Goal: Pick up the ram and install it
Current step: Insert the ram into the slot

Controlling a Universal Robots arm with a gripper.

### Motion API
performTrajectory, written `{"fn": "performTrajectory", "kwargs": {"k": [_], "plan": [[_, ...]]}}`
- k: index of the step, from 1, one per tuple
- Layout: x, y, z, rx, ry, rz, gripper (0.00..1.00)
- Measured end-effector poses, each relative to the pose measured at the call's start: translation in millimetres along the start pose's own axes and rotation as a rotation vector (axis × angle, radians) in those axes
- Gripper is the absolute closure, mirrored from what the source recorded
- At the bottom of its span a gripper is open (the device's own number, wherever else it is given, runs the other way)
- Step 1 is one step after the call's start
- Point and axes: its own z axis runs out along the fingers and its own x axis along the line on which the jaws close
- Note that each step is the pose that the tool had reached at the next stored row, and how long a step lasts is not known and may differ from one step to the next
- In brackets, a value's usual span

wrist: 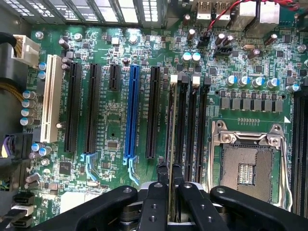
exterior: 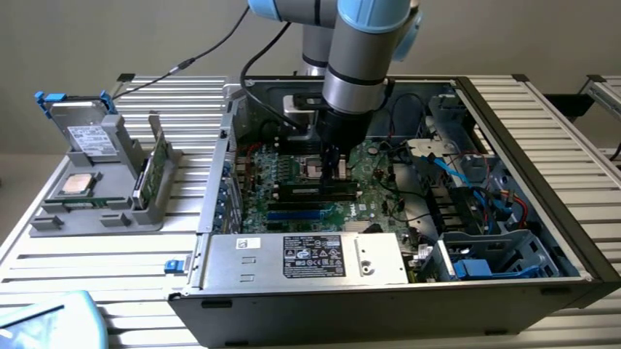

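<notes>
The ram [wrist: 171, 120] is a thin green stick seen edge-on, standing in the white-clipped memory slot [wrist: 173, 80] of the motherboard [wrist: 115, 115], beside the empty processor socket [wrist: 245, 168]. My gripper [wrist: 170, 179] is shut on the stick's near end, with a black finger [wrist: 162, 174] on each side of it. In the exterior view the gripper [exterior: 335, 174] reaches straight down into the open computer case [exterior: 505, 145], and its tips are at the memory slots [exterior: 315, 190].
Blue and black expansion slots [wrist: 131, 110] lie beside the memory slots. A power supply [exterior: 310, 256] fills the case's near side, and cables [exterior: 485, 189] crowd the exterior view's right. Outside the case, a grey rack [exterior: 97, 211] holds a silver processor chip [exterior: 78, 184], a drive [exterior: 87, 134] and a green board [exterior: 155, 163].
</notes>
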Motion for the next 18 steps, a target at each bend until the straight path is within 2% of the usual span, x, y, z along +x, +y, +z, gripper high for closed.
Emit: {"fn": "performTrajectory", "kwargs": {"k": [18], "plan": [[-0.1, 1.0, 0.1, -0.0015, -0.001, 0.008, 0.86]]}}
